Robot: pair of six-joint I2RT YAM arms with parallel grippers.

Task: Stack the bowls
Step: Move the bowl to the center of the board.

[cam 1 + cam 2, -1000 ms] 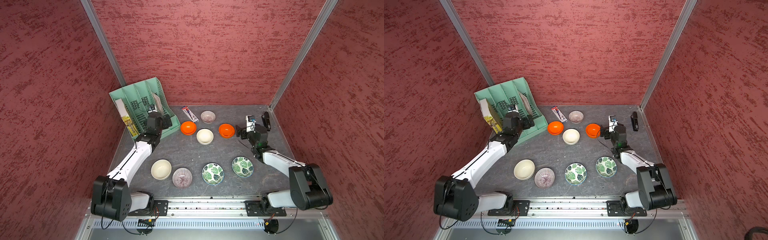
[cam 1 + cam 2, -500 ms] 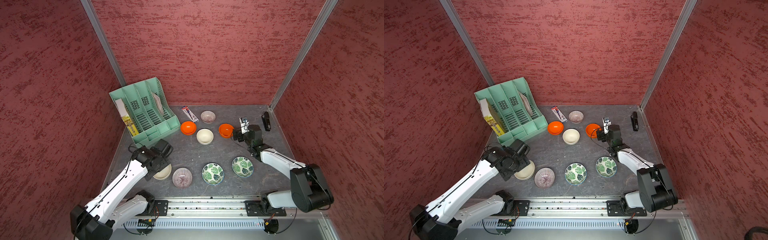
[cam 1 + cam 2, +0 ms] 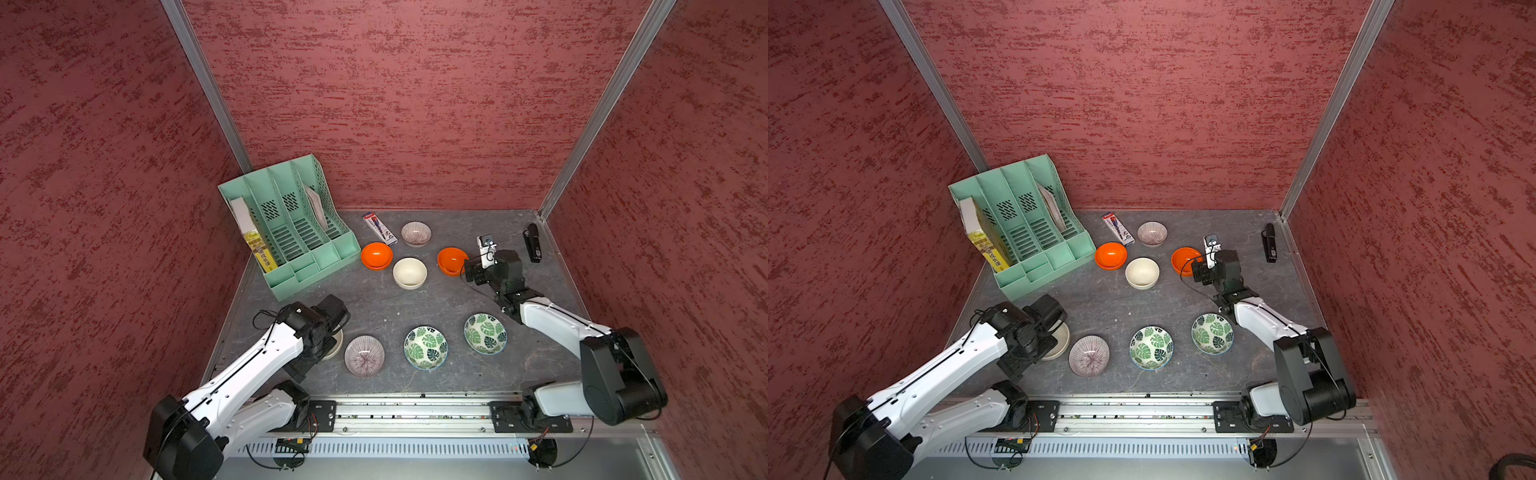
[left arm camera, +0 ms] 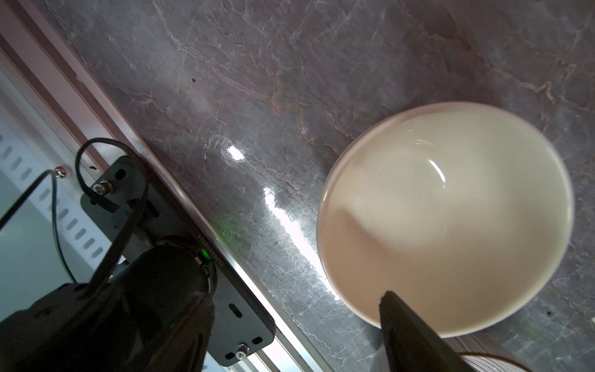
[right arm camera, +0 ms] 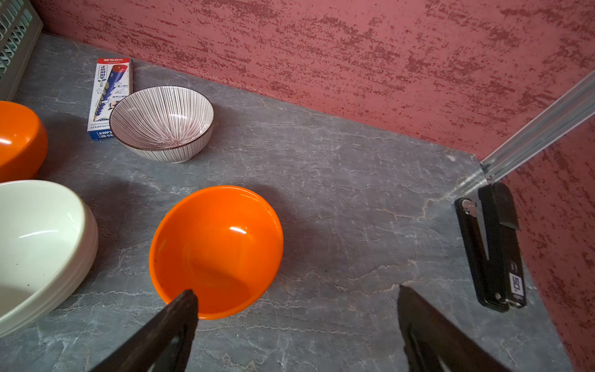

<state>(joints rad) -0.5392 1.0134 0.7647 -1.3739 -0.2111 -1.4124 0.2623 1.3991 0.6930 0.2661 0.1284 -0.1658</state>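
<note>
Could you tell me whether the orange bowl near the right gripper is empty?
Empty. The orange bowl stands upright, its glossy inside bare in the right wrist view.

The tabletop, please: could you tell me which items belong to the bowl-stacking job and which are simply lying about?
Belong to the job:
cream bowls, orange bowls, leaf-patterned bowls, purple-lined bowls.

Just lying about:
green file organiser, yellow box standing in it, pen box, black stapler.
</note>
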